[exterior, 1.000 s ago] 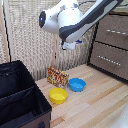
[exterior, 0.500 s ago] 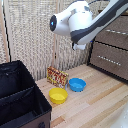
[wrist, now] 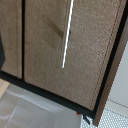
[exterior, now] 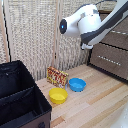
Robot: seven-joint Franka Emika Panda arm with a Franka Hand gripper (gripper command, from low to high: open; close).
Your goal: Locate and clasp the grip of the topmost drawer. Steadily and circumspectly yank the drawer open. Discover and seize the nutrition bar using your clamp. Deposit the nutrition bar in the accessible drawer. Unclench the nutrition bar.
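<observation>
**Arm raised before a shut dresser, packet waiting by the screen**

Largest first: a pale woven screen (exterior: 35, 35) filling the back of the exterior view, running from the left edge to the dresser (exterior: 112, 52) at the right. Brown woven-textured drawer fronts there, two clearly counted, each flush and shut, the lower with a pale bar handle; top of the dresser mostly hidden behind the arm, so the topmost drawer (exterior: 118, 36) only partly seen, to the right of the arm. Wrist view close on a brown woven-textured panel (wrist: 55, 45) with one slim silvery bar (wrist: 66, 35) and dark seams; one dark fingertip visible at the left edge there.

Next, one black fabric bin (exterior: 20, 97), open-topped, taking the lower left corner and crowding that side of the light wooden tabletop (exterior: 95, 107). Open bare boards across the middle and right, up to the dresser's foot.

One white robot arm (exterior: 92, 22) reaching in from the upper right, well above the tabletop. Gripper under the wrist housing: released.

Smaller things, one of each: a blue bowl (exterior: 77, 84), a yellow bowl (exterior: 58, 95) just beside it toward the bin, and the nutrition bar (exterior: 57, 76), red and yellow, standing on edge against the screen, just behind both bowls.
</observation>
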